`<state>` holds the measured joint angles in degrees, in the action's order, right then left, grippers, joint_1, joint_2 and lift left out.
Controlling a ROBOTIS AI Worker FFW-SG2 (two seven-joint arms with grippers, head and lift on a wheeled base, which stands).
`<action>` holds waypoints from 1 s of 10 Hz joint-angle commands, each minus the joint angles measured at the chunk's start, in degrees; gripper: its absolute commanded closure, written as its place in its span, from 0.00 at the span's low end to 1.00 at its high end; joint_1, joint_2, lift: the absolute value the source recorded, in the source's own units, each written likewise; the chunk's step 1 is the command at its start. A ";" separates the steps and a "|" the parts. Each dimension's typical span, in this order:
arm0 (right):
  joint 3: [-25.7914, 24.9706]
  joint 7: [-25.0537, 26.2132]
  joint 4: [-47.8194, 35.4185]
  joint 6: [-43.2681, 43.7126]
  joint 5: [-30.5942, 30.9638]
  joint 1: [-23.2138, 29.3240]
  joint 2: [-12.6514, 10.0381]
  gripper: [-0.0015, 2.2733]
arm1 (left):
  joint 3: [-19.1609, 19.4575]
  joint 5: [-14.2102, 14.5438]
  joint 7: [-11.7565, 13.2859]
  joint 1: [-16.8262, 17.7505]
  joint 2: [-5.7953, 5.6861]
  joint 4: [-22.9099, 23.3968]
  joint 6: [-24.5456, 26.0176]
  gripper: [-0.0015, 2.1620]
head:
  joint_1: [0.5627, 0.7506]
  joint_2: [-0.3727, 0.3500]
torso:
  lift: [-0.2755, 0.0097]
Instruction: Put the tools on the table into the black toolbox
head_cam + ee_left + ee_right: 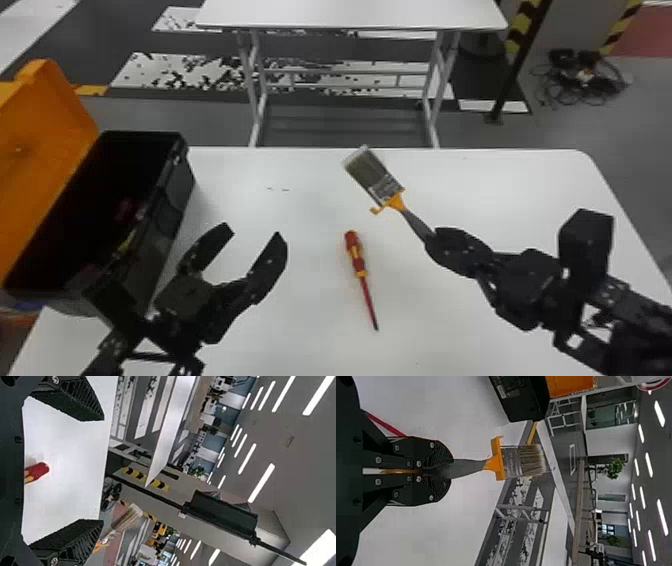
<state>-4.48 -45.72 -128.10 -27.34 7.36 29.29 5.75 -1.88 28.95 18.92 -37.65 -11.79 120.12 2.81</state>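
Your right tool (432, 240) pinches the paintbrush (384, 187) by its handle (416, 223), perhaps offering the head (367, 169) to your empty, wide-open left tool (255, 234) near the toolbox (172, 200), the screwdriver (356, 255) lying on the bench (500, 200).

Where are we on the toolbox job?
Done: black toolbox open; red and yellow bits inside, possibly stowed tools, too dark to identify.
In hand: paintbrush in the right gripper, over the table, not yet boxed.
Left: that brush, plus the red-and-yellow screwdriver lying on the table.
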 commanded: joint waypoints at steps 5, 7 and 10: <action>4.56 -0.60 -0.30 3.47 -0.76 0.68 -0.13 0.99 | 0.83 14.46 1.56 6.18 1.60 2.66 20.88 0.04 | 0.70 0.54 | 0.70; 5.71 -0.60 -0.39 3.47 -0.76 0.59 -0.13 0.99 | -0.31 14.82 1.56 7.85 2.74 2.93 22.11 0.04 | 0.70 0.52 | 0.70; 7.11 -0.69 -0.30 3.12 -0.76 0.59 -0.30 0.99 | -1.72 14.64 1.47 9.87 4.50 2.40 22.11 0.04 | 0.70 0.51 | 0.70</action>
<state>2.41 -46.41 -128.42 -24.10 6.59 29.88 5.54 -3.26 43.53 20.39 -28.18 -7.59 122.56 24.80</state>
